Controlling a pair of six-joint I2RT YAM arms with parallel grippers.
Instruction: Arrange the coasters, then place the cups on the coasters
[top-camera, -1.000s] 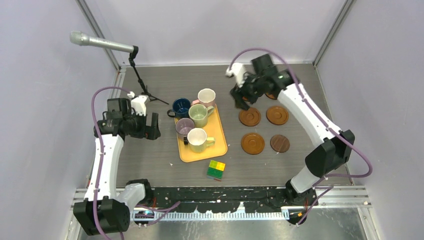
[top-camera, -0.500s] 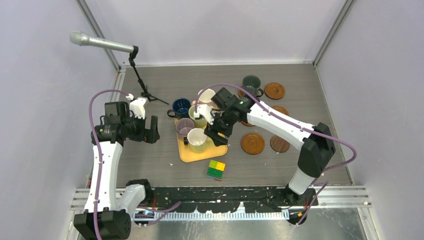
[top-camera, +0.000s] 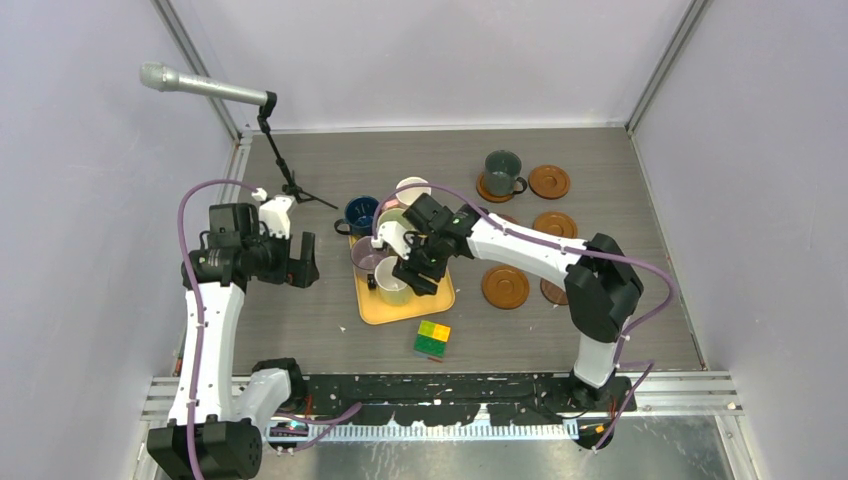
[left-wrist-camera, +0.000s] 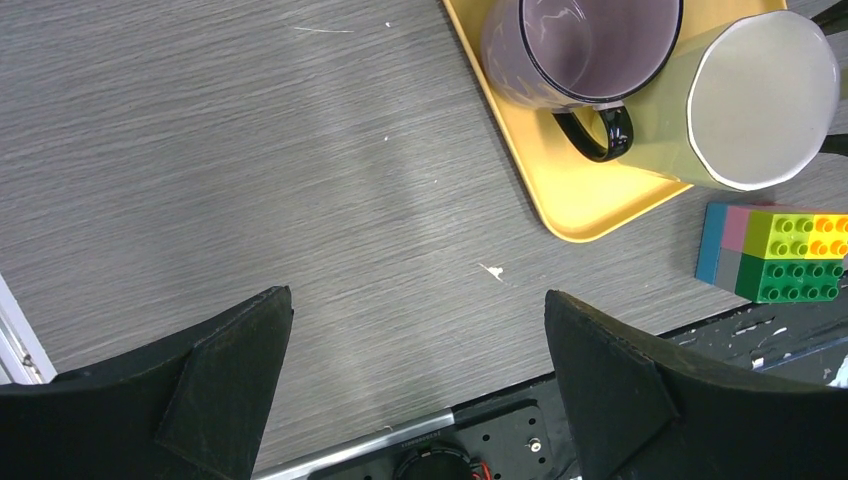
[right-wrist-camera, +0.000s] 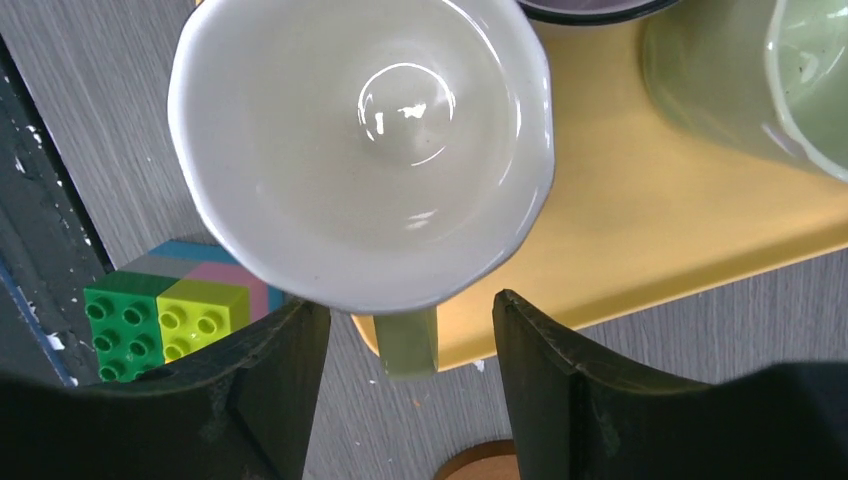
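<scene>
On the orange tray (top-camera: 441, 299) stand a dark blue cup (top-camera: 361, 214), a white-pink cup (top-camera: 411, 188), a light green cup (top-camera: 393, 226), a mauve cup (top-camera: 367, 253) and a pale cream cup (top-camera: 391, 284). My right gripper (top-camera: 416, 274) is open astride the cream cup's handle (right-wrist-camera: 410, 345), with a gap on each side. The dark grey-green cup (top-camera: 501, 170) sits on a coaster (top-camera: 484, 191) at the back. Bare coasters (top-camera: 549, 181) (top-camera: 555, 224) (top-camera: 505, 286) lie to the right, and my arm partly covers a darker one (top-camera: 551, 293). My left gripper (top-camera: 304, 260) hangs open over bare table.
A yellow-green toy block (top-camera: 432, 339) lies just in front of the tray. A microphone (top-camera: 200, 86) on a stand (top-camera: 289, 179) stands at the back left. The black rail (top-camera: 450, 385) runs along the table's near edge.
My right arm left the dark grey-green cup on the back coaster, swung left to the tray, and its jaws have narrowed round the cream cup's handle. The left arm barely moved.
</scene>
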